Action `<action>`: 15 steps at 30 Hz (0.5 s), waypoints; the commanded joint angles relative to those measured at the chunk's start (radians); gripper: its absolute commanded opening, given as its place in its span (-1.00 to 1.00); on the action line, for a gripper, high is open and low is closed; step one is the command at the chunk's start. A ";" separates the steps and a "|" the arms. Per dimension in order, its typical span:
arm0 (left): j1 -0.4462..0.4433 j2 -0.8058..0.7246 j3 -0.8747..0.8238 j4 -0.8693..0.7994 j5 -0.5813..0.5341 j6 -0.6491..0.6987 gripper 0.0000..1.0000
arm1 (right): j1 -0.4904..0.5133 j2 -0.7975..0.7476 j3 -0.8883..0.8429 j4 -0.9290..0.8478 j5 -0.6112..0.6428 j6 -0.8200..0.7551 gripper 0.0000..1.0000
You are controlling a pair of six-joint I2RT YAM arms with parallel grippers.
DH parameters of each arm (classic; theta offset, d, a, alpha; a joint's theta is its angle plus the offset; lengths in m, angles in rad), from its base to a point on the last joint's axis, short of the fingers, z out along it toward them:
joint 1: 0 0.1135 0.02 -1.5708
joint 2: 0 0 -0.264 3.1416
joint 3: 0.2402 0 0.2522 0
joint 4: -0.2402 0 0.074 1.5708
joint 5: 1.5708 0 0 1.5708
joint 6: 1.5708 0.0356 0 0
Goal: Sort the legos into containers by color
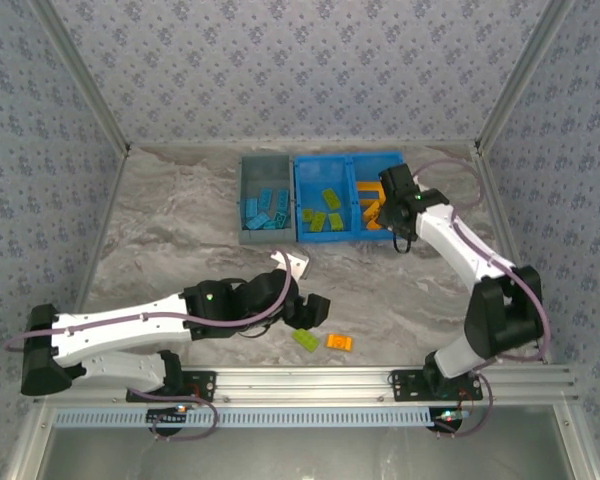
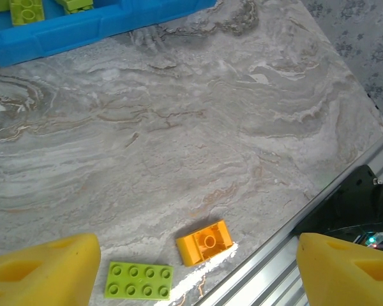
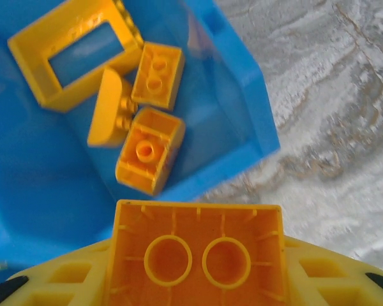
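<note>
The left hand (image 1: 306,312) is held wide apart near a lime green brick (image 2: 138,281) and an orange brick (image 2: 205,241) lying on the table (image 2: 179,127). A second orange brick (image 3: 198,252) is clamped in the right hand (image 3: 198,274) over the bright blue bin (image 3: 233,108), where orange pieces (image 3: 150,150) are lying.

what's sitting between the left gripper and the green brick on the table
Nothing visible. The green brick lies on bare table just ahead of the open left gripper. An orange brick sits beside it, apart, perhaps close enough to get nudged.
</note>
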 commanded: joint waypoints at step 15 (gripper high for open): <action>-0.109 0.077 0.114 0.145 -0.204 0.155 0.69 | -0.023 0.313 0.193 -0.036 0.086 0.374 -0.30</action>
